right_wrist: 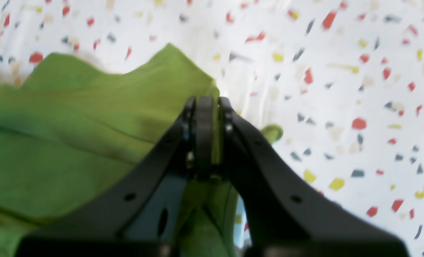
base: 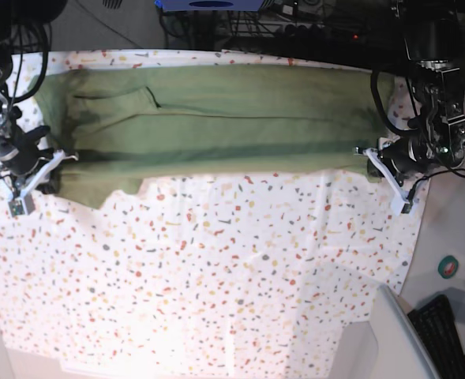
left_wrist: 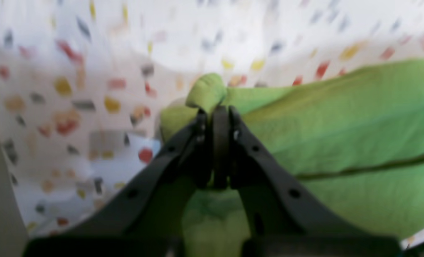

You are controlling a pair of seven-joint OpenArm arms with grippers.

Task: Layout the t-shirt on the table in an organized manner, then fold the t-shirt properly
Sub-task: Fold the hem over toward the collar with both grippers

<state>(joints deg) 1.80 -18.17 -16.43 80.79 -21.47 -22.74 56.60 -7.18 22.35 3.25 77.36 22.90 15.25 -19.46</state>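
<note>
While both claws pinch opposite ends, the t-shirt (base: 208, 118) stretches taut across the table (base: 216, 276).
Left claw (left_wrist: 217, 114) and right claw (right_wrist: 205, 103), clamped on fabric, likely flatten it for folding.

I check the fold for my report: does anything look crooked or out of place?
Yes. The t-shirt lies folded lengthwise, but its near edge is uneven: a flap of cloth at the right gripper reaches lower onto the table than the rest.
</note>
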